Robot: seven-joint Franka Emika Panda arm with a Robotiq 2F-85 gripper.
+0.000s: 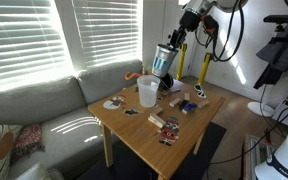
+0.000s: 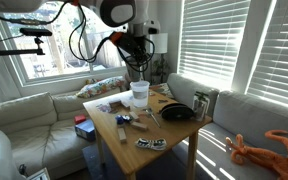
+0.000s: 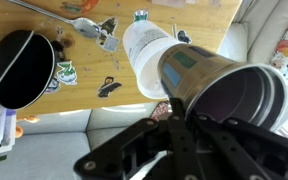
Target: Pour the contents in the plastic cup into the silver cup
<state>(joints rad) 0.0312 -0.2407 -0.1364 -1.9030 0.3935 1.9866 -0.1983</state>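
We see the gripper clamped shut on the silver cup, holding it clear of the table and tipped only slightly. In the wrist view its dark open mouth faces the camera. In an exterior view it hangs slanted just above and beside the plastic cup, which stands upright on the wooden table. We cannot tell whether the two cups touch. A black open glasses case and a spoon lie on the tabletop nearby.
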